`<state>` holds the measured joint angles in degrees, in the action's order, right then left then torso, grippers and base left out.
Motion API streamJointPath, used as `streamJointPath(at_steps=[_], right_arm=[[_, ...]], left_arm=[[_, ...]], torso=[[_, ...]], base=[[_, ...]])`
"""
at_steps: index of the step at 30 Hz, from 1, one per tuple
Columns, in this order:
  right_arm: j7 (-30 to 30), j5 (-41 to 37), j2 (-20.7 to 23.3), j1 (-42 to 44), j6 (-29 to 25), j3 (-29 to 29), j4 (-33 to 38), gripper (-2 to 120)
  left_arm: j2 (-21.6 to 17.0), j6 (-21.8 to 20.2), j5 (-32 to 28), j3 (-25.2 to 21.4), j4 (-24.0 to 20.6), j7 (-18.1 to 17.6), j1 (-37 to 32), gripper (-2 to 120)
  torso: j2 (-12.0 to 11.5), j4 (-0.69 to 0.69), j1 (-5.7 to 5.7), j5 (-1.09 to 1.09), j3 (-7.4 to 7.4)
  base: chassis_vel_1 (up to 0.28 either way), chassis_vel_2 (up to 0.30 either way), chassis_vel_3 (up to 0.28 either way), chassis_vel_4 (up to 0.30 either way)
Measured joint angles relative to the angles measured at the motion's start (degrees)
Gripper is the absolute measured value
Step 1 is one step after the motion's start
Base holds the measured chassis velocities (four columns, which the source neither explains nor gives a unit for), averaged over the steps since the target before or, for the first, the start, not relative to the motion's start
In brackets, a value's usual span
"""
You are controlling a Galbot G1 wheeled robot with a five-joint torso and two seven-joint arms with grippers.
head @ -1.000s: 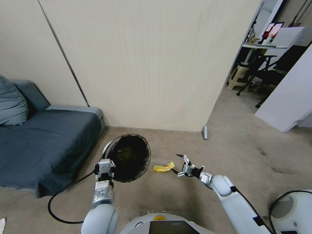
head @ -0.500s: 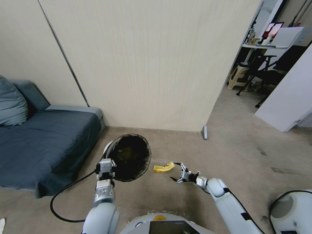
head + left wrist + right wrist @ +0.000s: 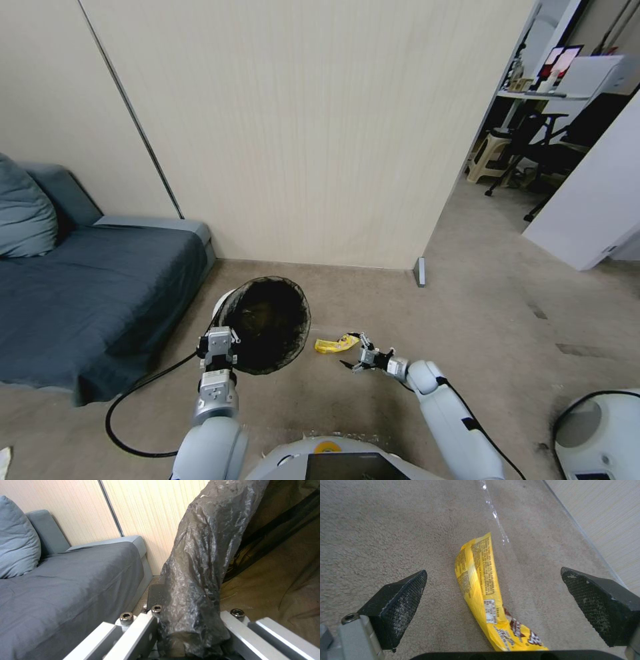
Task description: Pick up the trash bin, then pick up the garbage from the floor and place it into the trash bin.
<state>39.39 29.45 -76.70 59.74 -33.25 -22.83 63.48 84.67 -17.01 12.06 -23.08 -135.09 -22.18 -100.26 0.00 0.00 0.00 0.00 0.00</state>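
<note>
Looking down from the head camera, you have both arms reaching out over the floor (image 3: 507,313) in front of the base.

Your left gripper (image 3: 218,347) sits near and left, pinching the near rim of the bin (image 3: 270,323). From the left wrist you can see the black bag (image 3: 203,562) folded over that rim, squeezed between the two grey fingers (image 3: 140,627). The bin tilts toward you, its mouth open to the head camera, with its white outer side just showing at its far left edge. It is right beside the end of the sofa (image 3: 93,293).

Your right gripper (image 3: 355,351) is low, just right of the bin, with its fingers spread wide. From the right wrist you see the two black pads (image 3: 400,600) standing well apart, one on each side of the wrapper (image 3: 480,580). Neither pad touches it.

That wrapper (image 3: 335,344) is a yellow printed snack packet lying flat on the floor between the bin and the right gripper, close to both. A thin clear strip (image 3: 495,515) lies on the floor just beyond its far end.

Farther off stands the pale wood-grain wall (image 3: 300,133), with the sofa running along its left side. To the far right, the floor leads past the wall's end toward an office chair (image 3: 553,150) and a desk (image 3: 533,93).
</note>
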Motion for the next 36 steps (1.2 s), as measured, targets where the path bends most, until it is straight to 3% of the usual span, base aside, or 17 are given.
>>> streamJointPath(at_steps=[36], right_arm=[[-6.3,1.2,-2.0,-9.8,-0.8,0.6,-19.2,100]], left_arm=[[0.8,0.7,1.2,0.1,-0.7,-0.2,-1.3,1]], torso=[[0.0,0.0,0.0,0.0,0.0]], base=[[0.0,0.0,0.0,0.0]])
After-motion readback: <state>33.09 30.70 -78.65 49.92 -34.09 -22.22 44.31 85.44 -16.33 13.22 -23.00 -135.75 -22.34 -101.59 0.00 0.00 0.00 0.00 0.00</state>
